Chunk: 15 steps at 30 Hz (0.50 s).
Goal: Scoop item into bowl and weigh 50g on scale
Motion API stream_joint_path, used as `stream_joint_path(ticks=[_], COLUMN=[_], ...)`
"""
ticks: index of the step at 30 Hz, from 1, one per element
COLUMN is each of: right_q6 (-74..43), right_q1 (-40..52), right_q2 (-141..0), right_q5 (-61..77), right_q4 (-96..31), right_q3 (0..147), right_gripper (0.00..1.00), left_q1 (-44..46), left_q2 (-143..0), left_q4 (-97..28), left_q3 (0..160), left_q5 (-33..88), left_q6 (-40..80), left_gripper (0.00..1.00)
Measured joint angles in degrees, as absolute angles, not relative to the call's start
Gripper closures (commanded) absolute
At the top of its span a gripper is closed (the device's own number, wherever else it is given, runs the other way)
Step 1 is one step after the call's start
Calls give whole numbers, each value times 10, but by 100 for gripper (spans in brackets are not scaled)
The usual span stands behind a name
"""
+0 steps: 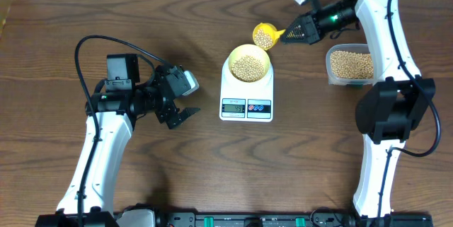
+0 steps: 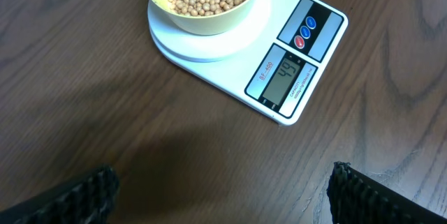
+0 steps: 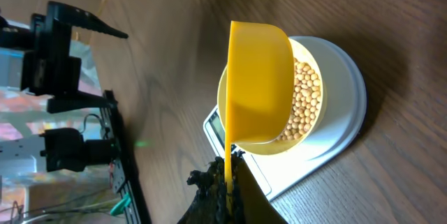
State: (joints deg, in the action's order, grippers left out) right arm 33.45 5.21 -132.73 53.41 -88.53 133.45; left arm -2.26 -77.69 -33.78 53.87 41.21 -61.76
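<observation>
overhead: the left arm lies along the table (image 1: 64, 57) with its elbow bent and its wrist turned toward the middle. the left end effector (image 1: 185, 101) has its fingers spread and holds nothing. the scale (image 1: 246, 107) sits ahead of it, near but apart. the right arm rises along the far side and folds back. the right end effector (image 1: 289, 36) is pinching the handle of a yellow scoop (image 1: 265, 36). the scoop's cup, just past the fingertips, holds beans (image 1: 248, 66) and hangs beside the far rim of the bowl (image 1: 234, 51). the bowl stands on the scale's platform, well filled with beans. behind that end effector, next to its arm, a clear tub (image 1: 350, 80) holds more beans.

left wrist: two dark ridged fingers (image 2: 84, 192) sit at the lower corners, wide apart, with bare table between them. ahead of them, this view gives the scale's face. the display (image 2: 285, 77) reads 49, red lettering beside it reads sf-400, and there are two blue buttons (image 2: 310, 24) and one red button (image 2: 301, 40). the smaller print is too fine to read.

right wrist: the scoop's handle runs out from between the closed fingers. its cup is seen from the outside, tipped on edge over the bowl. beans show past the cup inside the bowl, with the white platform under it. the left arm stands beyond, out of focus.
</observation>
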Motion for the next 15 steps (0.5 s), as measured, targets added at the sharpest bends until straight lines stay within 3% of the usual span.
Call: stream_joint_path(ticks=[15], right_q6=[335], right_q1=[100], right_q2=[-1327], right_q5=[439], right_q4=[-876], right_q3=[1334], right_gripper=[99], left_q1=[-23], left_q2=[-777], left_q4=[-338], left_q3=[539], left_q5=[412], left_q6=[-618], left_gripper=[3])
